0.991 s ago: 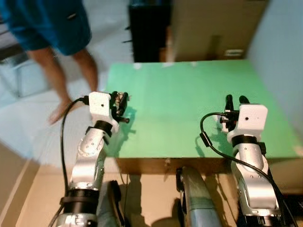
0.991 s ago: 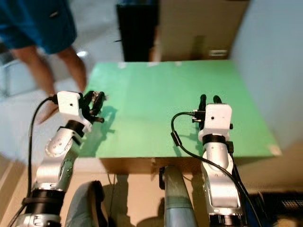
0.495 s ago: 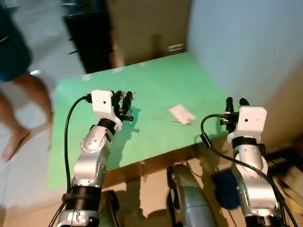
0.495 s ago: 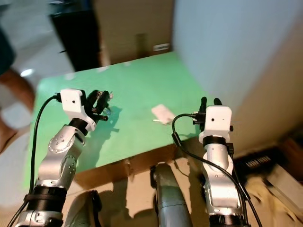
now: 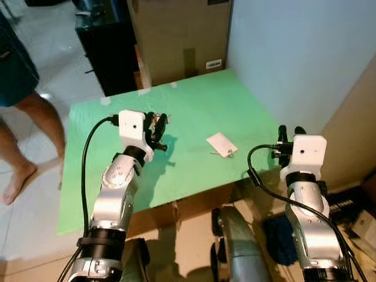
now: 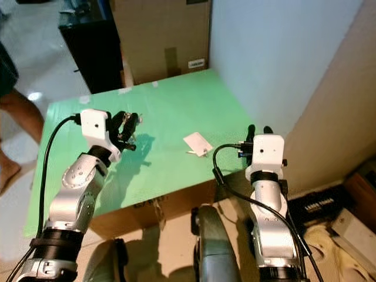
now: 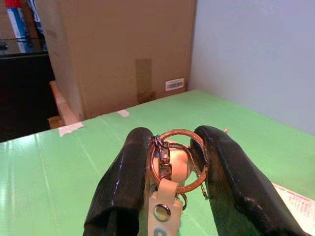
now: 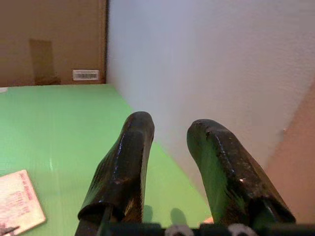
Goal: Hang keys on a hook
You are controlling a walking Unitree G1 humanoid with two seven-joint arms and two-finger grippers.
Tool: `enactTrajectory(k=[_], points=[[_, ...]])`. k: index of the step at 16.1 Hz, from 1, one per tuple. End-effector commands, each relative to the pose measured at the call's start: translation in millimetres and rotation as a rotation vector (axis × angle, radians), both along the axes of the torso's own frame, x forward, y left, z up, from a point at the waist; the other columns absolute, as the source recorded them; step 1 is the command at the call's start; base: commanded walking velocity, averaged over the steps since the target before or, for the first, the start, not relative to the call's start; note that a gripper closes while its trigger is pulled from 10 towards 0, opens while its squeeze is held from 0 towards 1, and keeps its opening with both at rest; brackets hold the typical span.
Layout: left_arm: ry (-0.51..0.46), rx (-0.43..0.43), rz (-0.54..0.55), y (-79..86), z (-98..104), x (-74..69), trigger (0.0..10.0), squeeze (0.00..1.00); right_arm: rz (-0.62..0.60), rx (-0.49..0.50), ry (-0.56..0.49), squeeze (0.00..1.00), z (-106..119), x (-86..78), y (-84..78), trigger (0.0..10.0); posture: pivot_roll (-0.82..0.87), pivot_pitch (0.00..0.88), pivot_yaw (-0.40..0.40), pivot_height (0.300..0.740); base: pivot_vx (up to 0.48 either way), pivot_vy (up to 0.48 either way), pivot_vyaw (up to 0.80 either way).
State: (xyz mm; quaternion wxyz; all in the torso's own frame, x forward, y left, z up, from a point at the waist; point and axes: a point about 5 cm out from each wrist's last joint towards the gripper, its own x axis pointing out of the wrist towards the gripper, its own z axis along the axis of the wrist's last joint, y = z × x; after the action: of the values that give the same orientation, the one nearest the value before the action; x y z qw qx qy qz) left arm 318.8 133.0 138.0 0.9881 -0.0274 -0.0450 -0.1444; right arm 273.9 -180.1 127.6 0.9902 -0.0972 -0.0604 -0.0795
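Camera swung right; left gripper (image 7: 172, 162) clamps keys (image 7: 173, 160), right gripper (image 8: 170, 147) open. Hook apparently unseen; thin-ring grip could slip.

A bright green counter (image 5: 194, 111) carries a white card (image 5: 221, 143) near its right edge, the black-fingered left claw (image 7: 173, 162) pinches a coppery key ring (image 7: 178, 160) with a pale tag, and a brown cardboard box (image 5: 176, 35) stands behind.
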Motion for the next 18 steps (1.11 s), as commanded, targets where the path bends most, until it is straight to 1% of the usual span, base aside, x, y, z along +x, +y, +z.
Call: enactTrajectory(k=[1,4,9,10,11,13,18], points=[[0.0,0.008,-0.002,-1.6,-0.6,1.2,0.0,0.0,0.025,0.009,-0.001,0.0,1.4,0.6,2.1,10.0,-0.22,0.055,0.054,0.58,0.0,0.0,0.0],[0.001,0.01,-0.008,-2.7,-1.2,0.9,0.0,0.0,0.035,-0.012,0.005,0.0,1.4,-0.1,3.4,10.0,-0.22,0.056,0.053,0.58,0.0,0.0,0.66],[0.002,0.01,-0.016,-3.8,-2.2,0.0,0.0,0.0,0.028,-0.01,0.019,0.0,-1.3,-0.8,2.3,10.0,-0.22,0.056,0.053,0.58,0.0,0.0,0.6],[0.002,0.009,-0.017,-3.8,-2.3,-0.1,0.0,0.0,0.023,0.001,0.04,0.0,-4.9,-0.8,1.5,10.0,-0.22,0.056,0.053,0.58,0.0,0.0,0.57],[0.003,0.011,-0.017,-3.8,-2.5,-0.2,0.0,0.0,0.013,-0.01,0.06,0.0,-8.0,-0.6,0.5,10.0,-0.22,0.056,0.053,0.58,0.0,0.0,0.0],[0.003,0.015,-0.009,-3.0,-2.9,0.1,0.0,0.0,0.034,0.001,0.03,0.0,-5.8,-2.4,1.2,10.0,-0.22,0.058,0.055,0.58,0.0,0.0,0.0],[-0.002,0.024,-0.015,-6.4,-2.8,0.6,0.0,0.0,0.061,0.011,0.022,0.0,-2.8,-0.6,3.4,10.0,-0.22,0.046,0.055,0.625,0.0,0.0,0.0]])
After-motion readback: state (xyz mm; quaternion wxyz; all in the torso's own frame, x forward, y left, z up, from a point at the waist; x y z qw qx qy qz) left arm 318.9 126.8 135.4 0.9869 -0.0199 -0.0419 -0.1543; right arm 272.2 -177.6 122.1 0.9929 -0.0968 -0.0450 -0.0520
